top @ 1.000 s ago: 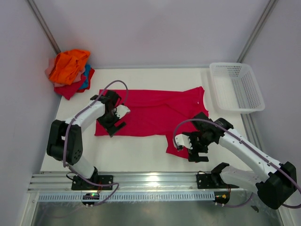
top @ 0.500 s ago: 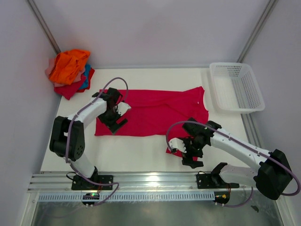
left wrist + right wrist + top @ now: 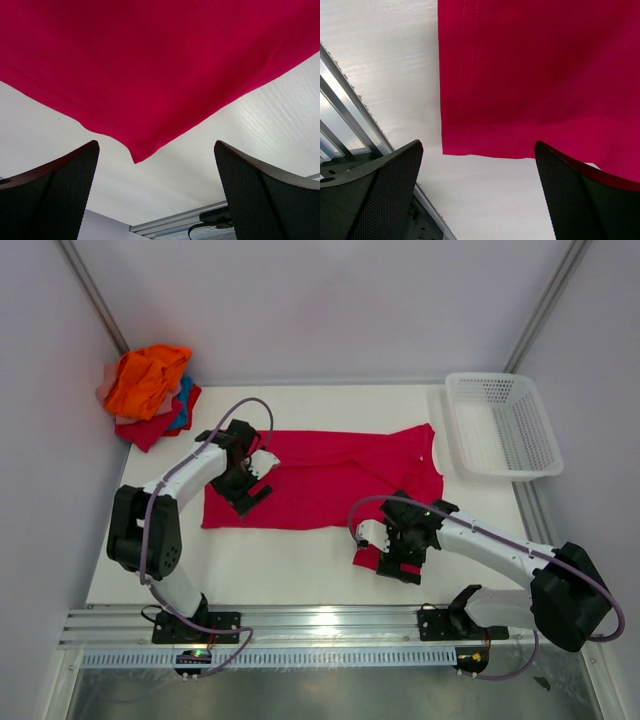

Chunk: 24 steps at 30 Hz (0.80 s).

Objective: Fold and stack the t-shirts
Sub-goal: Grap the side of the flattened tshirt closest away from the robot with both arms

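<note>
Left gripper (image 3: 248, 483) stands wide apart over the crimson shirt (image 3: 330, 478), whose corner lies just ahead between the fingers (image 3: 55, 195) (nothing held). Right gripper (image 3: 393, 558), equally spread, has the shirt's stitched hem just ahead on the tabletop (image 3: 280, 550); other shirts (image 3: 150, 390) lie piled far beyond the left gripper.

Plain crimson t-shirt (image 3: 330, 480) — white table (image 3: 290, 560), white mesh basket (image 3: 500, 430) — orange-topped shirt pile (image 3: 147, 380).
</note>
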Each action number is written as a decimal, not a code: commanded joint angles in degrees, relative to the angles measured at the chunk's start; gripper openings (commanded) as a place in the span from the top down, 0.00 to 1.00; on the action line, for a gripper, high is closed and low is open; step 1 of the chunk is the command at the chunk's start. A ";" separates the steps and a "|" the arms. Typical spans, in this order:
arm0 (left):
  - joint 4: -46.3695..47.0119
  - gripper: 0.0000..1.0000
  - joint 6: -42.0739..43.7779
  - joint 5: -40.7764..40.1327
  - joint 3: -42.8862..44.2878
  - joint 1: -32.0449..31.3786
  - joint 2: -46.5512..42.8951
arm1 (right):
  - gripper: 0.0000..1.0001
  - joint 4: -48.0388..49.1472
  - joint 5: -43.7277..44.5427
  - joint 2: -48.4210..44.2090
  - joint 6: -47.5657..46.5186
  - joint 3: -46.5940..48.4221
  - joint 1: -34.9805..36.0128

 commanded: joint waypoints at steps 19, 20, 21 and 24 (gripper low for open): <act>-0.07 0.01 1.03 0.77 3.72 3.41 2.85 | 0.10 -2.16 -0.97 2.53 -1.99 -0.61 2.44; -0.15 0.01 0.86 0.77 3.81 3.32 2.85 | 0.10 -2.07 -0.89 3.15 -1.99 -0.79 2.44; -0.07 0.01 0.77 0.68 3.90 3.41 2.94 | 0.13 -1.90 -0.88 3.41 -2.08 -0.88 2.53; -0.15 0.02 0.33 0.59 4.16 3.41 3.29 | 0.17 -1.98 -1.15 4.20 -2.34 -1.14 2.62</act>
